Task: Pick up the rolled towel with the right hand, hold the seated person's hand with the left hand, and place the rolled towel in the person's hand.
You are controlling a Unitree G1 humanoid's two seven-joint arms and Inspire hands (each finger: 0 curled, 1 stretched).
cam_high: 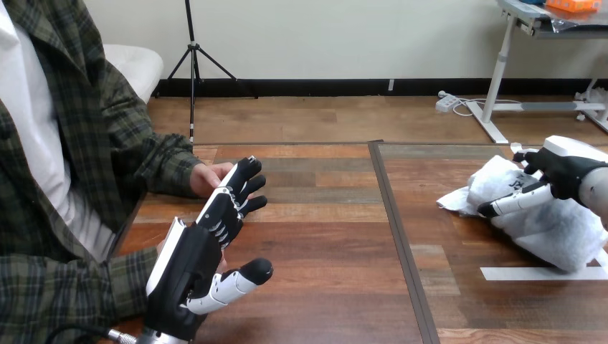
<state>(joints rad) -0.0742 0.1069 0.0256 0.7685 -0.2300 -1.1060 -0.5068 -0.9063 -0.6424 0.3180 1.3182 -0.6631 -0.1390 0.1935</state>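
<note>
The white rolled towel (552,222) lies on the table at the right, with loose folds spreading to its left. My right hand (563,172) is on its top end: the thumb lies across the near side and the fingers curl over the far side. My left hand (193,258) is raised at the lower left with straight, spread fingers and the thumb sticking out to the right. The person's hand (204,179) rests on the table just behind those fingertips, partly hidden by them. I cannot tell whether the two touch.
A strip of white tape (538,273) lies on the table in front of the towel. A dark seam (401,236) runs front to back between the two table tops. The person's plaid sleeve (64,287) lies along the left edge.
</note>
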